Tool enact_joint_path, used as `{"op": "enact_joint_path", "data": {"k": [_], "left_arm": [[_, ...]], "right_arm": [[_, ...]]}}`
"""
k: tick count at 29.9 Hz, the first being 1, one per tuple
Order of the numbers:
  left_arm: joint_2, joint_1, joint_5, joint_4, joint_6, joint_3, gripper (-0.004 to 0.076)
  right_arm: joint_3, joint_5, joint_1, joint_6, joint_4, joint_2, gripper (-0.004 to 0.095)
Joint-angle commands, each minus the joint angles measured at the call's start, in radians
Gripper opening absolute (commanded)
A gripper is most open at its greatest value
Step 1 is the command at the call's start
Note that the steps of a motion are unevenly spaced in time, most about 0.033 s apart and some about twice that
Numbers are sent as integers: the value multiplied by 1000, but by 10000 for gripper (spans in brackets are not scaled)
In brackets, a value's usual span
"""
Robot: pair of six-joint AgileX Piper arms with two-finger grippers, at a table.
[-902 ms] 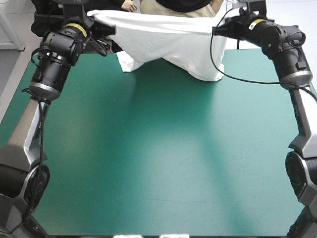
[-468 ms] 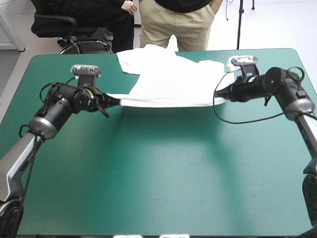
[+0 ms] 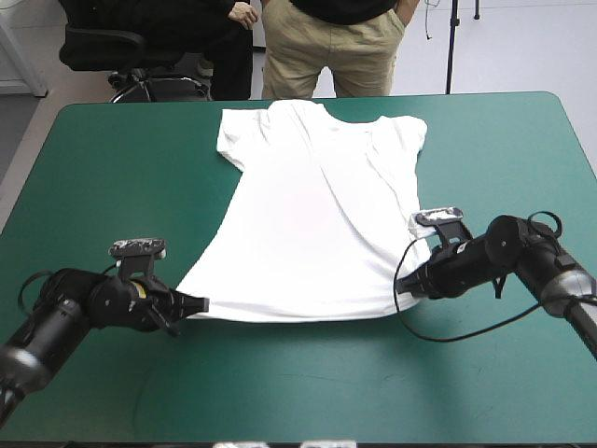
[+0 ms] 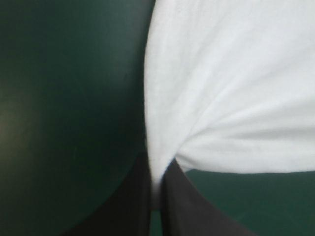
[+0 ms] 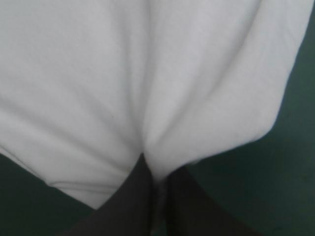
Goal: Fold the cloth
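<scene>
At mid table (image 3: 298, 383), spread flat with hem nearest: T-shirt (image 3: 317, 215). Pinched at the two hem corners by left tool (image 3: 202, 303) and right tool (image 3: 402, 285), each nearly closed on it. Probably light, soft, limp; best held by corners, both together.

T-shirt (image 3: 317, 215): one, white. Sleeves (image 3: 235, 140) on it: two, one toward counter's left edge, other toward right edge. Counter (image 3: 280, 392): one, teal-green. My arms: two, left arm (image 3: 56, 327) and right arm (image 3: 536, 261). My left fingers (image 4: 130, 209): two, black. My right fingers (image 5: 130, 201): two, black. Four fingers in all. Hem corners pinched: two, one per pair of fingers. One T-shirt is only thing I count lying on counter.
</scene>
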Motion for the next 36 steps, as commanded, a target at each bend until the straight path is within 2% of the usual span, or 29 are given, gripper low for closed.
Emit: {"op": "enact_joint_path", "data": {"k": [1,5,10,13,17,19,22,26,27,29,30,32,36], "left_arm": [[-126,2,52,-52,-3,30,-17],[-220,2,152,-77,-3,56,-17],[-298,2,214,-138,-3,106,-17],[-331,2,228,-187,-3,142,-17],[-343,2,228,-198,-3,150,-16],[-341,2,226,-198,16,150,-4],[-341,2,226,-211,80,150,100],[-341,2,226,-260,123,150,349],[-341,2,226,-268,123,150,394],[-341,4,226,-274,111,138,465],[-341,4,220,-271,95,125,473],[-341,4,186,-258,64,85,471],[-322,4,96,-153,26,-14,461]], "right_arm": [[32,31,31,21,11,-78,-17],[75,98,49,34,9,-115,-17],[115,170,61,58,-3,-157,-17],[133,212,61,64,-18,-176,-17],[135,210,61,63,-21,-180,-15],[135,205,61,63,-23,-176,26],[135,212,61,63,-23,-174,195],[126,224,61,97,-17,-174,477],[120,226,61,112,-17,-176,514],[90,226,61,128,-17,-185,541],[73,224,61,138,-21,-191,538],[10,224,61,166,-49,-202,536],[-163,237,61,250,-175,-210,536]]}}
